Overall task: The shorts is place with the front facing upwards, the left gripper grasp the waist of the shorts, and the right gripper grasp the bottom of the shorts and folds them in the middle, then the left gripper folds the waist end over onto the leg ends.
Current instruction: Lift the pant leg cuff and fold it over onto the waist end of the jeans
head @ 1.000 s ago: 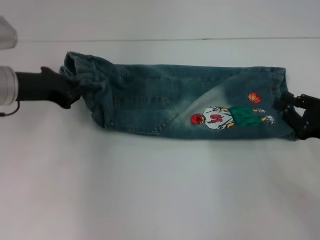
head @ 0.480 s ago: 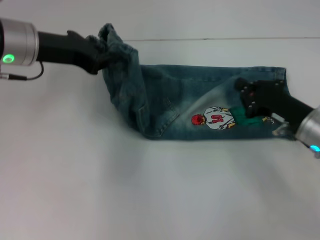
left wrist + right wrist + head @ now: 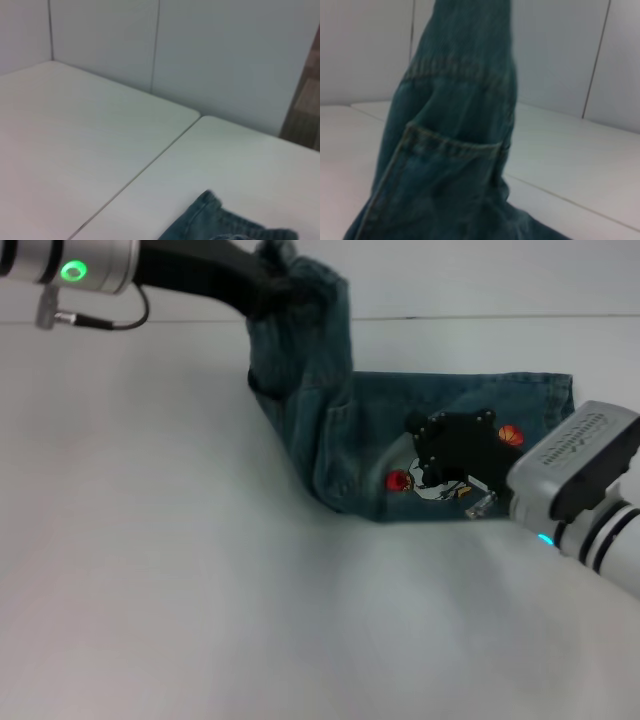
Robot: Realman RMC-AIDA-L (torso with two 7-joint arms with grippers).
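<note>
Shorts (image 3: 340, 440) lie on the white table (image 3: 180, 590) in the head view, their waist end pinched by the left gripper (image 3: 268, 288) and raised higher and farther right than half a second ago. The right gripper (image 3: 455, 455) has moved left along the leg and now presses over the cartoon print (image 3: 400, 481) (mostly hidden beneath it); whether its fingers are apart I cannot tell.

From the left wrist, only a denim edge of the shorts (image 3: 220, 222) shows, cut off at the frame's border.

From the right wrist, the shorts (image 3: 450, 150) rise in a tall fold with a pocket seam visible.
</note>
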